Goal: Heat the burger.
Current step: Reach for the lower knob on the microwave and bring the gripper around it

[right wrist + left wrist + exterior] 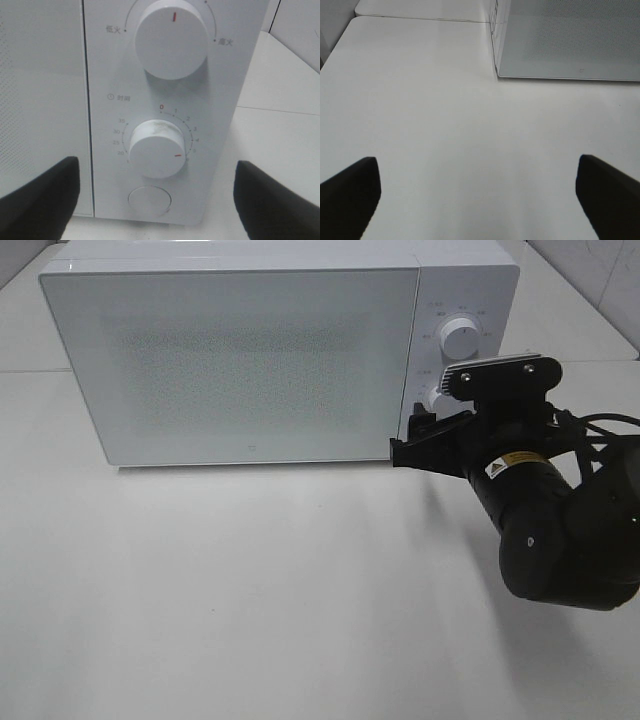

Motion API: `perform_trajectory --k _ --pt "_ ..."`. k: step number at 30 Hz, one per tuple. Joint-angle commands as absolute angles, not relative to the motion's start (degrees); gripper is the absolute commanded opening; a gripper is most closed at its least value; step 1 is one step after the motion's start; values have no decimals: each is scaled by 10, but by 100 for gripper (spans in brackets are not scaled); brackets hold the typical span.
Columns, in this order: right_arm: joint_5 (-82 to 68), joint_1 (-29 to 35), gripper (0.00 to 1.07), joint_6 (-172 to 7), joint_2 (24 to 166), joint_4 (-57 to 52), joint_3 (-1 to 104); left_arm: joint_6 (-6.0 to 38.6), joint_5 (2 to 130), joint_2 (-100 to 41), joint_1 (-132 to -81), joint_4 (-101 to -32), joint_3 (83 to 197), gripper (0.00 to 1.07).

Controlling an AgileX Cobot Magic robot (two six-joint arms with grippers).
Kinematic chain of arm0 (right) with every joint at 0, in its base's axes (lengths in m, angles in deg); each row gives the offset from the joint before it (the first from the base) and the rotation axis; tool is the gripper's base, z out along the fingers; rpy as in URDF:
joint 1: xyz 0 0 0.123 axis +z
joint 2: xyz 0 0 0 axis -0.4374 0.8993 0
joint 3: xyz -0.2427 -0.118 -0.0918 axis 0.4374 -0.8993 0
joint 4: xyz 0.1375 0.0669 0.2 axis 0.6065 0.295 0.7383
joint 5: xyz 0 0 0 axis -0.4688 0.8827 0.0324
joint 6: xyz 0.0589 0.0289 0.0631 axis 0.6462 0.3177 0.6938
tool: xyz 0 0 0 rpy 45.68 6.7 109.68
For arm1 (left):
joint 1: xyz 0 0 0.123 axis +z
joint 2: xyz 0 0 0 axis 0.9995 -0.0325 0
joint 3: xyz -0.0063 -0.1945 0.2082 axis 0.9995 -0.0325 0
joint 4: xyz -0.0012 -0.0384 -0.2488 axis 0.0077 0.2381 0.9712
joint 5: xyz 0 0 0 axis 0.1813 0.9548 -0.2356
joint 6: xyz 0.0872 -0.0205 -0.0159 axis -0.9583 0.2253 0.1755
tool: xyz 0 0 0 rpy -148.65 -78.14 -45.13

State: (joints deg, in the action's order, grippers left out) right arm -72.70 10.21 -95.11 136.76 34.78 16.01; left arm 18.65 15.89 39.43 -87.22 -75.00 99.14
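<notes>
Right gripper [410, 443] held roughly level at the end of an outstretched black arm [560, 530], jaws spread wide apart, left gripper [480, 200] tilted downward, fingers [350, 197] likewise set wide apart.

Microwave [240, 360]: one, toward the table's [250, 620] far edge.
Dials: two, upper dial [171, 37] and lower dial [157, 148].
Round button [149, 201]: one.
Grippers: two, left gripper [477, 175] and right gripper [156, 175].

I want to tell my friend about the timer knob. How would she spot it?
Find the big white microwave and look at the panel on its right side. Two white knobs sit there, one above the other; it is the lower knob. Only it has numbers ringed around it, unlike the upper knob.
</notes>
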Motion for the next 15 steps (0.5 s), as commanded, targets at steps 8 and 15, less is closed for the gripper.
perform_trajectory --k 8,15 --pt "-760 103 77 -952 1408 350 205 186 164 402 -871 -749 991 98" --pt "-746 99 77 -962 1410 349 225 187 164 402 -871 -749 991 98"
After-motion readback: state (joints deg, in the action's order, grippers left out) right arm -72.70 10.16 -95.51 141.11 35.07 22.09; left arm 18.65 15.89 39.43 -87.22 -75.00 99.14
